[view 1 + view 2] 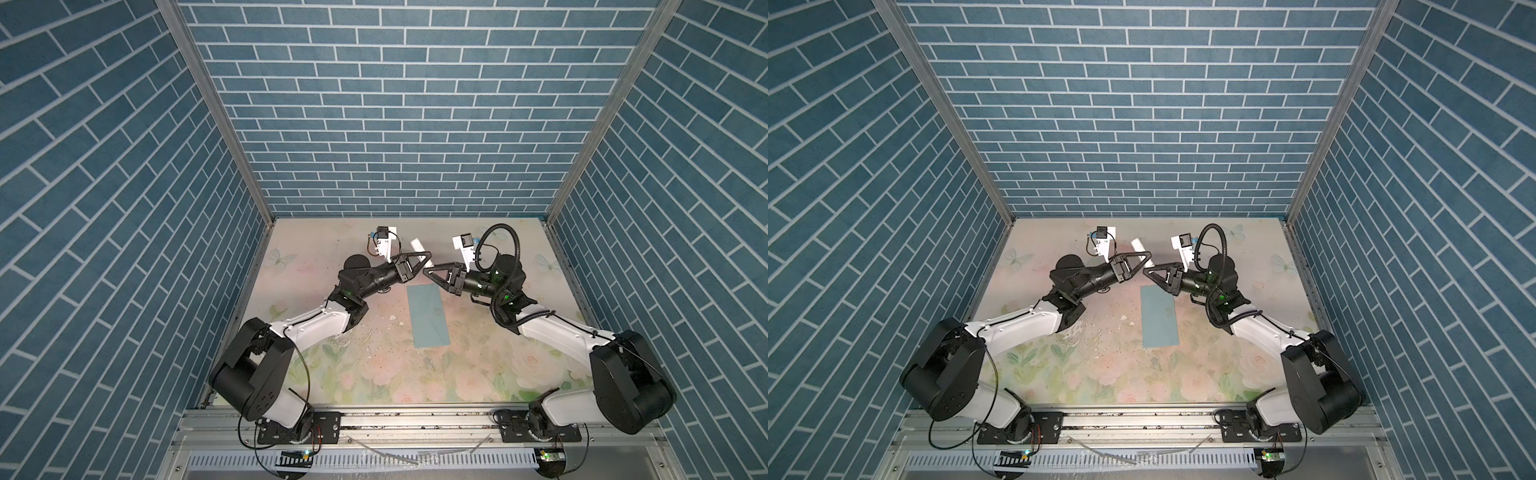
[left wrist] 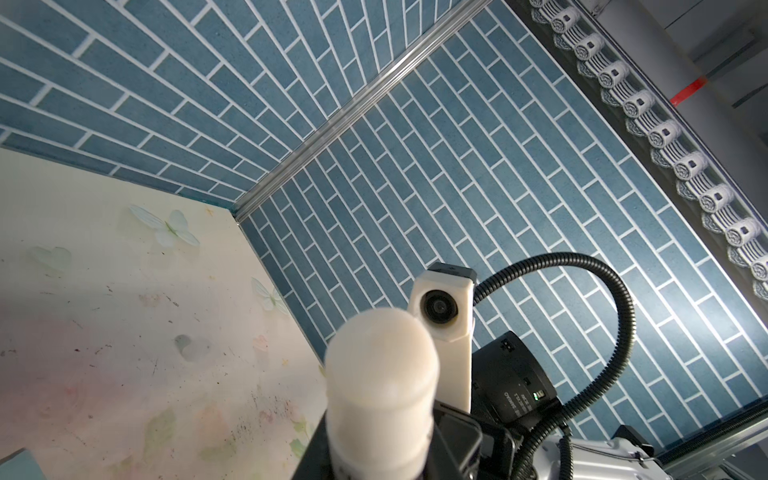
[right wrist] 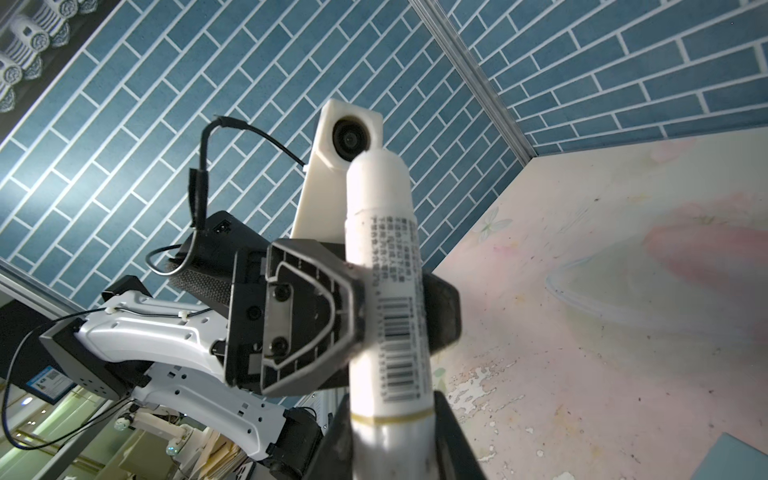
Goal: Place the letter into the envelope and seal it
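Observation:
A white glue stick (image 1: 417, 245) with a barcode label hangs in the air above the table's far middle, and both grippers hold it. My left gripper (image 1: 423, 258) is shut on its middle, which the right wrist view shows as black fingers (image 3: 357, 291) pinching the tube (image 3: 386, 257). My right gripper (image 3: 395, 440) is shut on the end nearest it, and the two grippers meet tip to tip (image 1: 427, 272). The teal envelope (image 1: 428, 316) lies flat on the table just in front of them, long side running front to back. The letter is out of view.
The floral table top (image 1: 374, 365) has worn, flaking patches left of the envelope. Blue brick-pattern walls (image 1: 395, 124) close in the back and both sides. Both arm bases sit on the metal rail (image 1: 415, 419) at the front edge.

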